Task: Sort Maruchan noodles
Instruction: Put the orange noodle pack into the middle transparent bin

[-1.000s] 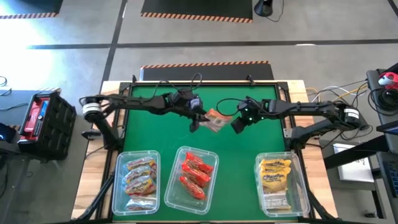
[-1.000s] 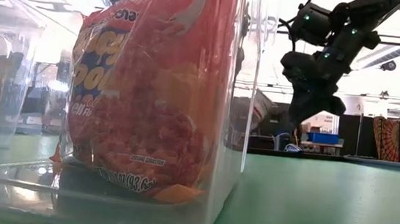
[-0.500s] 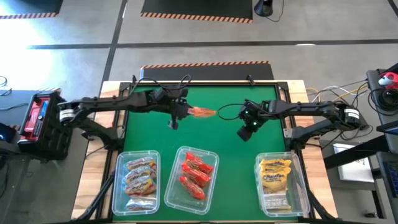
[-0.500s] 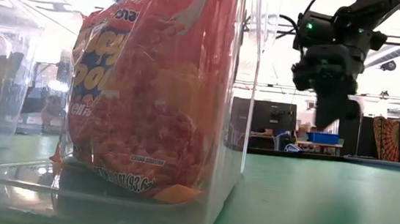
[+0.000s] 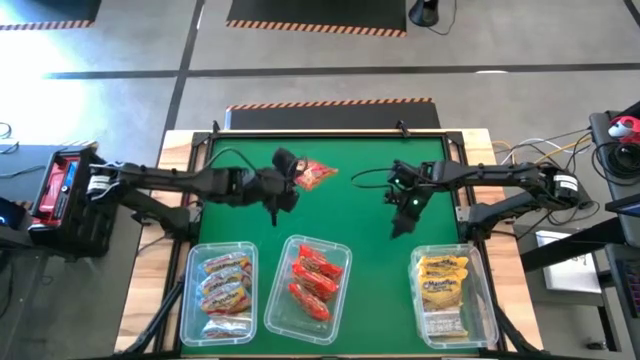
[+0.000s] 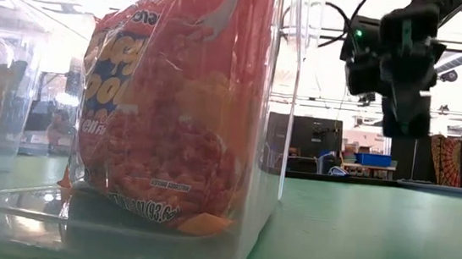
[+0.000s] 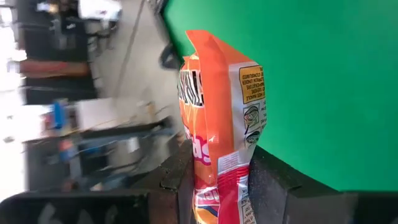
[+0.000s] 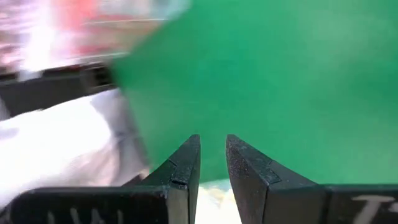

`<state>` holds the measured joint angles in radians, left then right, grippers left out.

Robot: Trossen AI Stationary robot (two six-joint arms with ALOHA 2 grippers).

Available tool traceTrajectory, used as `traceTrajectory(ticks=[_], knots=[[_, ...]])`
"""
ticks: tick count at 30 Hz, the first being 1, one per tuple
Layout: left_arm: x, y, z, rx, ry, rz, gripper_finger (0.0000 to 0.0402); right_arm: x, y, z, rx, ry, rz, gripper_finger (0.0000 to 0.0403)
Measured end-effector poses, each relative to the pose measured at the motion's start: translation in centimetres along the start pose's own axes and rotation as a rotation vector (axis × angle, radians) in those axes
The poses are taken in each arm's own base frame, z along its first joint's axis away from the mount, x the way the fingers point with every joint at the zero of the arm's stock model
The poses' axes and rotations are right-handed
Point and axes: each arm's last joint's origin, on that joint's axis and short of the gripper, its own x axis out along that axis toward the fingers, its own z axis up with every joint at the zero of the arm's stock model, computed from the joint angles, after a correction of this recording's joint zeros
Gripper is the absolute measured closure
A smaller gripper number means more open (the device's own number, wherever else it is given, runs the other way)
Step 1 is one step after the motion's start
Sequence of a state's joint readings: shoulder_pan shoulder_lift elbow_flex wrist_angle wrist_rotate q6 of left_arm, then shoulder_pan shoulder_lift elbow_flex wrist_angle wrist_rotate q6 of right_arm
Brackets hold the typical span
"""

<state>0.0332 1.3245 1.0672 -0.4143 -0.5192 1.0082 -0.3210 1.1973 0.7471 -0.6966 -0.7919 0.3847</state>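
Green table [image 5: 370, 250]: three bins [image 5: 315, 285], one held packet [image 5: 316, 175].

"(93.g" on red noodle packet [image 6: 172, 124], other print partly readable

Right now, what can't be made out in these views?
- Low view: red-packet bin fills the foreground, hiding the left gripper and its orange packet.
- Right wrist view: blurred beyond the right gripper.
- High view: packet labels in the yellow-packet bin too small.

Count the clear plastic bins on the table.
3, in a row along the near edge: left bin with orange-pink packets, middle bin with red ones, right bin with yellow ones. None appears hidden.
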Motion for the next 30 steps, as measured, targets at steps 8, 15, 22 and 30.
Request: traceTrajectory(ticks=[8, 15, 22, 30], knots=[[-1.4, -0.6, 2.1, 0.247, 0.196, 0.197, 0.0303, -1.4, 2.9, 3.1, -0.234, -0.154, 0.342, 0.0335], [-2.2, 0.2, 2.9, 0.286, 0.198, 0.294, 0.0303, -5.8, 7.5, 6.2, -0.396, -0.393, 0.394, 0.0335], [-2.7, -0.6, 4.0, 0.353, 0.065, 0.254, 0.0304, -11.4, 10.9, 7.3, -0.309, -0.556, 0.278, 0.0334], [-3.8, -0.4, 5.9, 0.404, -0.014, 0.266, 0.0304, -15.3, 10.6, 6.3, -0.197, -0.549, 0.159, 0.0282]])
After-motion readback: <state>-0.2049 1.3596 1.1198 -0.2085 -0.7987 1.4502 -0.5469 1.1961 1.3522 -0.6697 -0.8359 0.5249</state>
